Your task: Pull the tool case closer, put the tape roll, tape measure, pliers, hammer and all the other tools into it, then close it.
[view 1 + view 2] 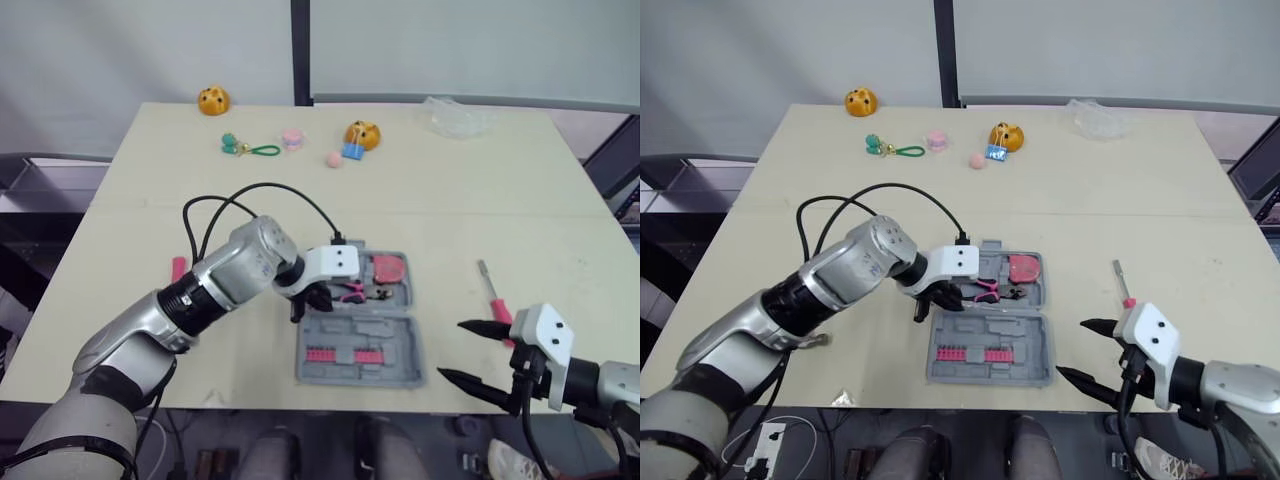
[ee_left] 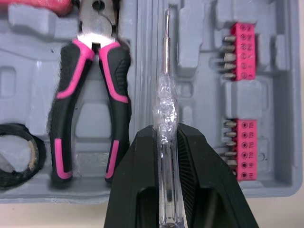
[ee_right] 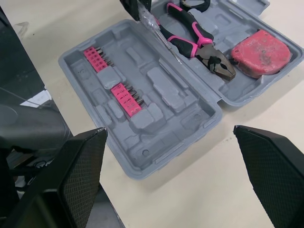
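The grey tool case (image 1: pixel 412 372) lies open near the table's front edge. Its tray holds pink-and-black pliers (image 2: pixel 90 104), a red tape measure (image 3: pixel 261 53) and a black tape roll (image 2: pixel 16 156). Pink bit strips (image 2: pixel 242 50) sit in the other half. My left gripper (image 2: pixel 166 132) hovers over the case's hinge line, shut on a clear-handled screwdriver (image 2: pixel 166 102) whose tip points across the case. My right gripper (image 1: pixel 452 350) is open and holds nothing, just right of the case. A pink-handled screwdriver (image 1: pixel 493 292) lies on the table beyond it.
A pink object (image 1: pixel 178 268) lies left of my left arm, partly hidden. Far across the table are two orange toys (image 1: pixel 213 100) (image 1: pixel 362 134), a green key ring (image 1: pixel 250 149), small pink items (image 1: pixel 292 138) and a clear plastic bag (image 1: pixel 455 115).
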